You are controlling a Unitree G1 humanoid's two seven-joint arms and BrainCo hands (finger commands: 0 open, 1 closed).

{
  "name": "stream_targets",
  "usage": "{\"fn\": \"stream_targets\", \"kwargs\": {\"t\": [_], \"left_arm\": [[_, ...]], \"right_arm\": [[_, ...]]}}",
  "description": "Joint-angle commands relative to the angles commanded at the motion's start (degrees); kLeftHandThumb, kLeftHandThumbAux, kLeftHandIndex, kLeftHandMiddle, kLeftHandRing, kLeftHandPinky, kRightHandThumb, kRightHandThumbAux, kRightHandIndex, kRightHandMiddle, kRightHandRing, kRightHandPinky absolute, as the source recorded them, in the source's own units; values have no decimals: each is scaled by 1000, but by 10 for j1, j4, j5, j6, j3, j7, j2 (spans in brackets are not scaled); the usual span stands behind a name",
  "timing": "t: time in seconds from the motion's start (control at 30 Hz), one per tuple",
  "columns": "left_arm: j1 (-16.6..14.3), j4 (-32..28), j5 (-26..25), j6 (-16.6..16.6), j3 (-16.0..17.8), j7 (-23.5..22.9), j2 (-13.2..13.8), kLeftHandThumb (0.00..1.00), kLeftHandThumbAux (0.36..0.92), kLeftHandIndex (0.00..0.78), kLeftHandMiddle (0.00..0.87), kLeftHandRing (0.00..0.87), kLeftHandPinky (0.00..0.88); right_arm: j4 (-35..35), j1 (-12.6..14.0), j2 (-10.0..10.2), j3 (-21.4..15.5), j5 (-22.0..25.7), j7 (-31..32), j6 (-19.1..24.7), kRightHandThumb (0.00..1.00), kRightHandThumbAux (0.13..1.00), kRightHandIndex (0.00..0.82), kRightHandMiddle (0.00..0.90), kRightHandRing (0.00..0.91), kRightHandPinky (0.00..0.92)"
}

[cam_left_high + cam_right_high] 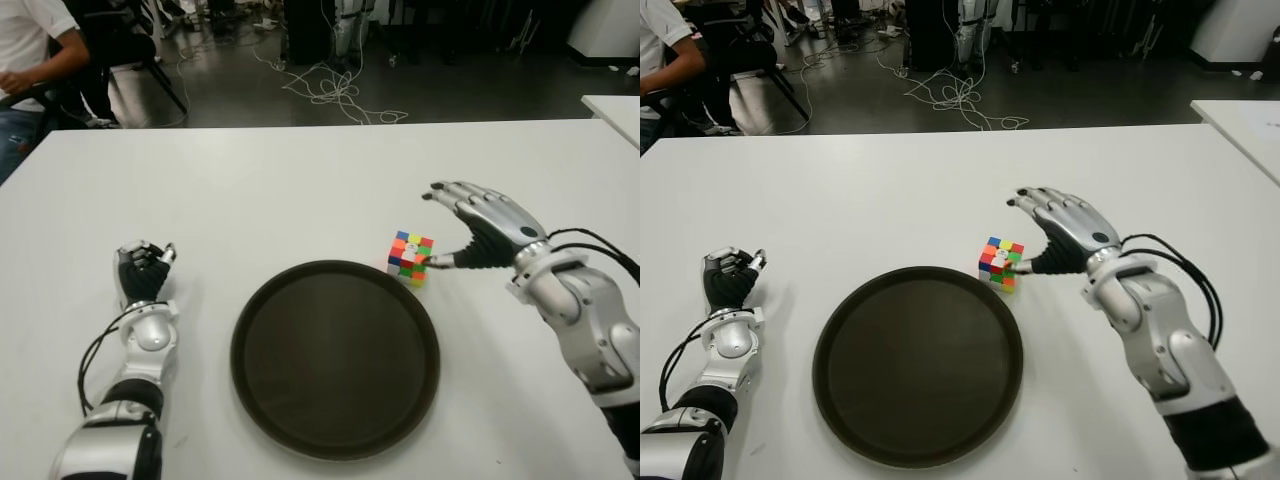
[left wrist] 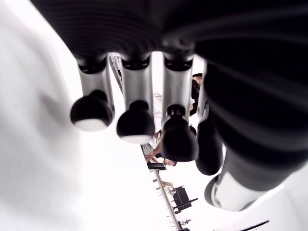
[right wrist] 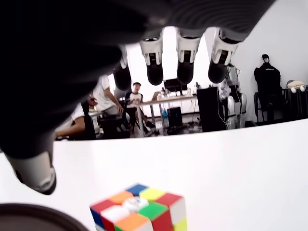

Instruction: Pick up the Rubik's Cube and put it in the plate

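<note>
The Rubik's Cube [image 1: 411, 257] stands on the white table [image 1: 300, 190], just off the far right rim of the round dark plate [image 1: 330, 370]. My right hand [image 1: 455, 230] is right beside the cube, on its right side. Its fingers are spread above and past the cube, and the thumb tip reaches the cube's near right edge; nothing is grasped. In the right wrist view the cube [image 3: 142, 211] sits below the open fingers [image 3: 185, 60]. My left hand [image 1: 143, 268] shows left of the plate, with its fingers curled and holding nothing.
A person [image 1: 30, 60] sits by chairs beyond the table's far left corner. Cables [image 1: 335, 90] lie on the floor behind the table. Another white table's corner [image 1: 615, 105] shows at the far right.
</note>
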Motion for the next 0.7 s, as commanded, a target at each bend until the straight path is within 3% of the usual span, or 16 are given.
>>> {"fn": "stream_targets", "kwargs": {"t": [0.27,0.7], "left_arm": [[-1,0,1,10,-4,1,0,388,759,683,839,848,857],[-2,-2,-2,20,-3,2,-2,379,764,683,834,845,850]], "right_arm": [[13,-17,14,0,16,5,-1,124,541,0,0,16,103],[36,-38,20,8,20,5,-7,106,550,0,0,7,85]]}}
